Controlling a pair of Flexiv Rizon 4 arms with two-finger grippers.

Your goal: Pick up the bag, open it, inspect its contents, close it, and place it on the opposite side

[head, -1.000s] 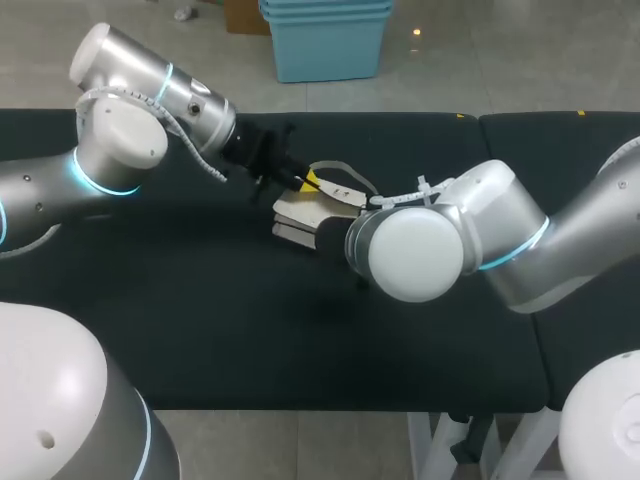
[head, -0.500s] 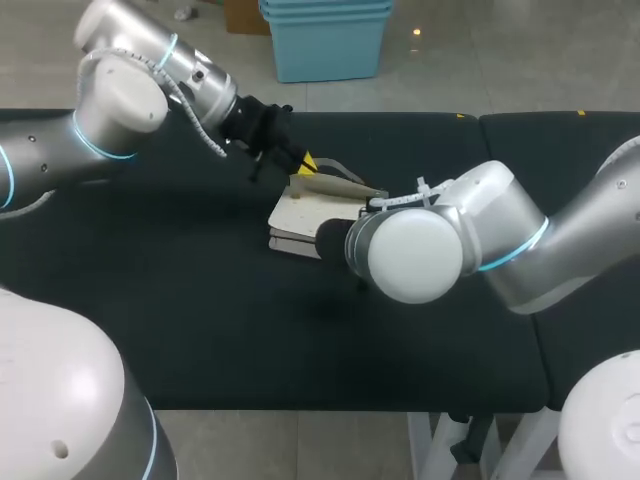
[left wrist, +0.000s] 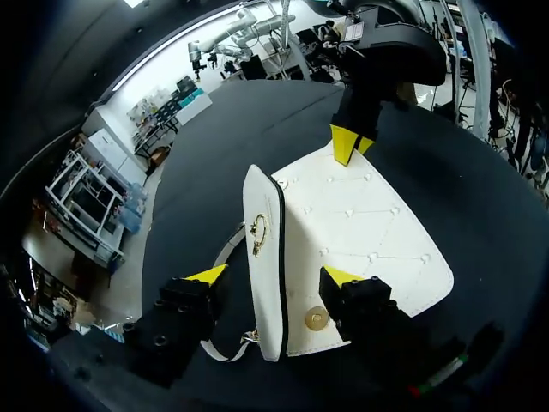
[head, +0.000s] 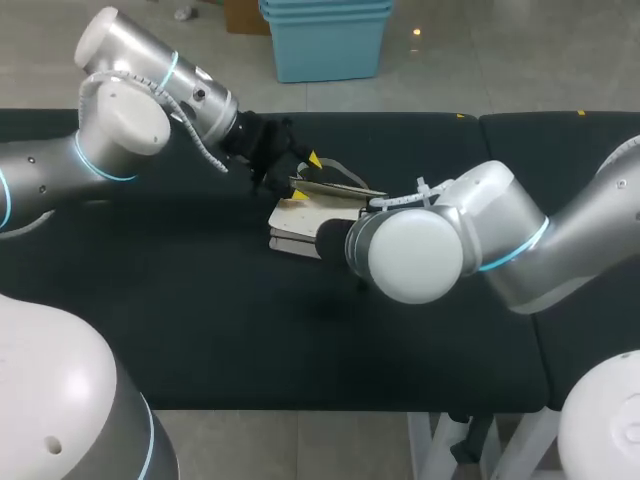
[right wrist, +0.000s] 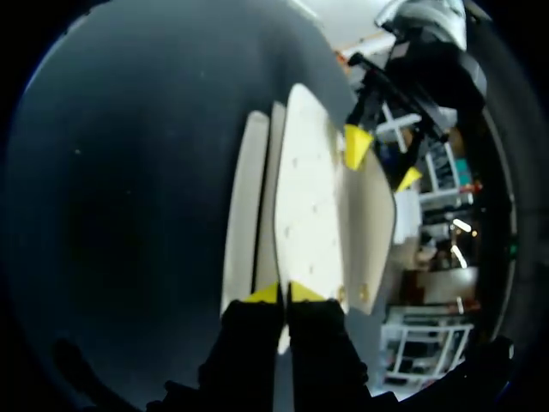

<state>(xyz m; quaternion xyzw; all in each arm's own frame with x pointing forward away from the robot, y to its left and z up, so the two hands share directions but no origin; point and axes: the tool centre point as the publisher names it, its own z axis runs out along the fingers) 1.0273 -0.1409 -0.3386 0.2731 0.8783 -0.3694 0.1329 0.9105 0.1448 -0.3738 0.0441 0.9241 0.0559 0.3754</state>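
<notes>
The left gripper (left wrist: pixel 273 276) is spread wide, its two yellow tips on either side of the raised flap (left wrist: pixel 262 296) of the one white bag (left wrist: pixel 360 232), neither tip plainly touching it. The right gripper (right wrist: pixel 283 293) has its two tips pressed nearly together at the bag's opposite edge; it appears to pinch that edge, though the contact is hard to make out. The bag lies on the black table (head: pixel 200 330) between the two arms. The upright flap carries one gold clasp (left wrist: pixel 257 233). One round stud (left wrist: pixel 316 318) sits on the quilted body, and one strap (left wrist: pixel 225 251) trails beside the flap.
</notes>
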